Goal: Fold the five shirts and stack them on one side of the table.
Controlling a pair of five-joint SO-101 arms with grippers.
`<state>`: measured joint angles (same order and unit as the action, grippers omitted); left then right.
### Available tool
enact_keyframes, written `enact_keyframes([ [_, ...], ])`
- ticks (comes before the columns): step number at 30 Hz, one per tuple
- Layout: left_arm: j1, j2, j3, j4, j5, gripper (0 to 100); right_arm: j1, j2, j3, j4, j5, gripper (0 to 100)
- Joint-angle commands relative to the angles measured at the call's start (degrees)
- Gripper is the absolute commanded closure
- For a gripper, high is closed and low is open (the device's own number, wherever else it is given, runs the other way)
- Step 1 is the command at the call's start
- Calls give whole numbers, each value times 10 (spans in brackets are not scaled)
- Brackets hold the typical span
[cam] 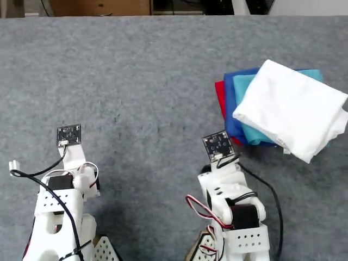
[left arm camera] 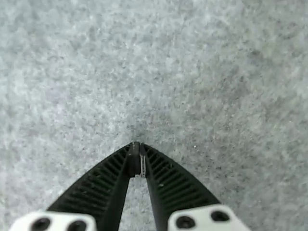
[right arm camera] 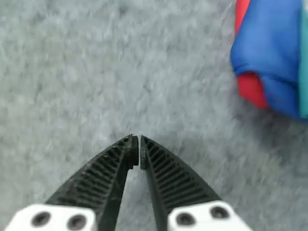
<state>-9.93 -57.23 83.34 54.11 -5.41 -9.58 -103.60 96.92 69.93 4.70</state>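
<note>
Your right gripper (right arm camera: 139,151) beside the shirt stack (cam: 283,109) and left gripper (left arm camera: 136,156) farther off are sitting closed, empty; shirts are looking soft, limp, best pinched at a folded edge.

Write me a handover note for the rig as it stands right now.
Left gripper: shut, empty, over bare table.
Right gripper: shut, empty, beside the stack.
Shirts: one stack by the right arm, white shirt on top, then teal shirt, blue shirt, red shirt.
Done: four visible shirts folded and stacked.
Left: check whether a fifth hides in the stack.
</note>
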Motion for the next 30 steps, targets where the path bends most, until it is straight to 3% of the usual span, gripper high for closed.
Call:
enact_keyframes([
  [1,0,-7,1,-7,7,981,-8,-54,0,34,-6,978],
  [6,-1,-7,4,-15,46,981,-7,-55,0,37,-5,978],
  [13,-1,-40,22,-15,46,982,-7,-55,0,37,-5,978],
  [18,4,-170,65,32,42,982,-7,-55,0,37,-5,978],
  [26,-1,-474,133,190,42,981,-7,-55,-1,40,-4,978],
  [30,-1,-453,130,182,42,981,-7,-55,-1,40,-4,978],
])
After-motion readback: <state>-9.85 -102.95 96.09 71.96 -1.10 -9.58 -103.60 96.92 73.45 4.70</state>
